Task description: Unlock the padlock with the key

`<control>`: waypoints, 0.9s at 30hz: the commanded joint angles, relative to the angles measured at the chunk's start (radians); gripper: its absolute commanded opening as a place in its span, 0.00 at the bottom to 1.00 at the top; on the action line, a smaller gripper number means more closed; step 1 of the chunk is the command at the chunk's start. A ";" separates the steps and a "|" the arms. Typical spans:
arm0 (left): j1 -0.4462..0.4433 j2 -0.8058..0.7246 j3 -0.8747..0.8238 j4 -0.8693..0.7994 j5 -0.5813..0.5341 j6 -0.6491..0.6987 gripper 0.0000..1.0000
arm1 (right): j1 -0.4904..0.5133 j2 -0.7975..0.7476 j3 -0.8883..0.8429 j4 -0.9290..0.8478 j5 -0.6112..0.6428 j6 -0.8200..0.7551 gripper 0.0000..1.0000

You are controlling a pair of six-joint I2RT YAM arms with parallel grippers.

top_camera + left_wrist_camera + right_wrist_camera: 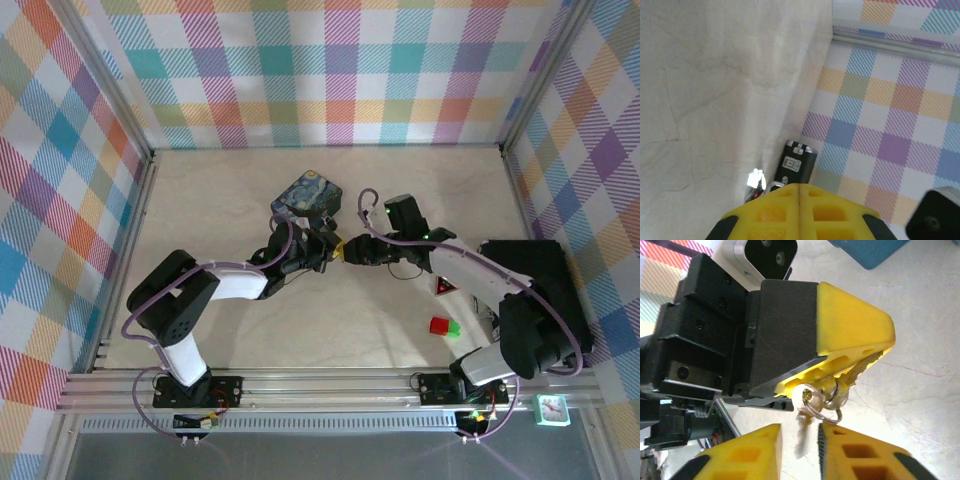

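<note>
The key bunch is a small silvery ring with keys. My left gripper is shut on one key, its blade pinched between the yellow pads. A second key dangles from the ring into the gap of my open right gripper, touching neither finger. From above, the left gripper and right gripper meet tip to tip mid-table. In the left wrist view the left gripper has closed fingers. Past them stands a small black block with a pale label; I cannot tell whether it is the padlock.
The blue starry-night tin sits just behind both grippers, its corner near the top of the right wrist view. A red block and a green block lie front right. The plaid right wall stands close.
</note>
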 commanded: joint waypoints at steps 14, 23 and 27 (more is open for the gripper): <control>-0.013 -0.216 0.065 -0.167 -0.023 0.796 0.00 | -0.024 -0.152 -0.158 0.366 -0.042 0.117 0.45; -0.016 -0.226 0.045 -0.110 0.042 0.841 0.00 | -0.025 -0.145 -0.191 0.505 -0.081 0.128 0.44; -0.016 -0.229 0.051 -0.114 0.056 0.812 0.00 | -0.026 -0.129 -0.194 0.526 -0.091 0.126 0.42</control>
